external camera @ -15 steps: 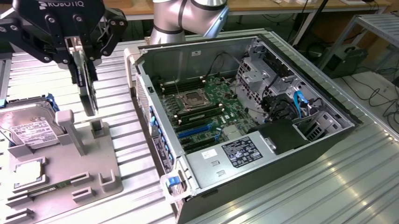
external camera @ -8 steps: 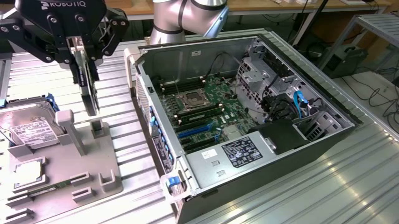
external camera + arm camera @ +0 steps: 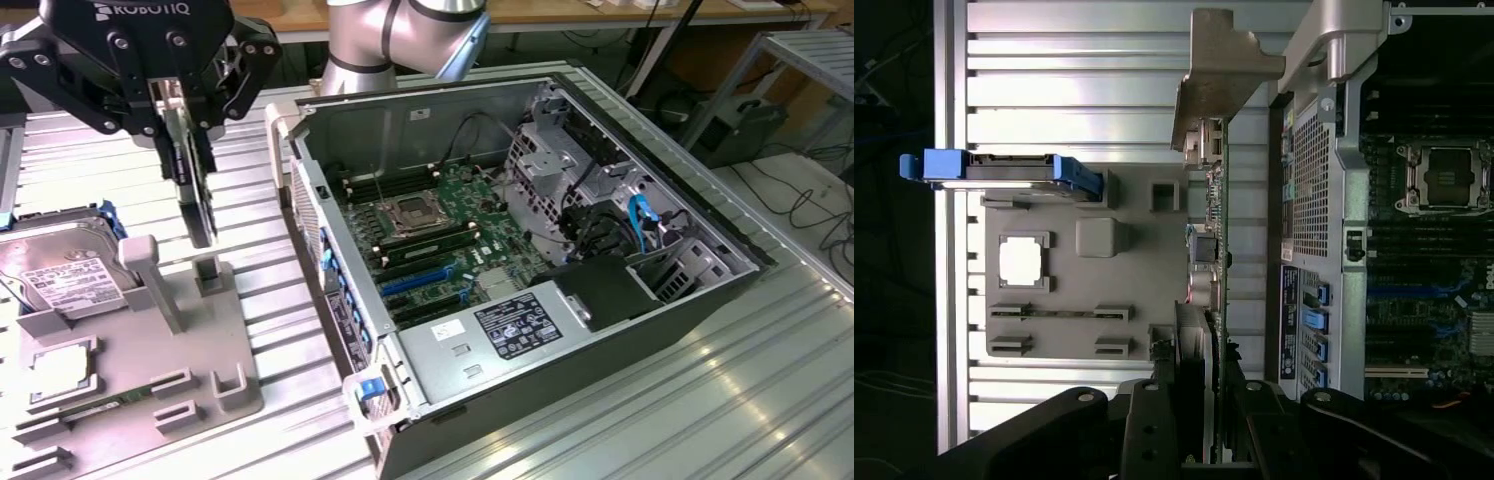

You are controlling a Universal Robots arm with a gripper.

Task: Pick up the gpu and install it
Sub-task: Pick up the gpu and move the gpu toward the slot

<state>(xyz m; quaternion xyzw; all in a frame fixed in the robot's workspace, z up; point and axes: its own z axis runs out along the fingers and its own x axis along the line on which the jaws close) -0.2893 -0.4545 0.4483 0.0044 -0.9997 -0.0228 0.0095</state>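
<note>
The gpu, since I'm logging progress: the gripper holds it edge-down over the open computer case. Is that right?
Not quite. The gripper does hold the gpu edge-down, but over the grey parts holder, to the exterior view's left of the open computer case, not over it. The exterior view shows this.

Gpu [image 3: 198, 200] held aloft, on edge
Thin dark card with a pale metal bracket [image 3: 1219, 70] hangs upright from the end effector [image 3: 178, 115], above the grey parts holder [image 3: 160, 350], beside the open computer case [image 3: 601, 360].
</note>
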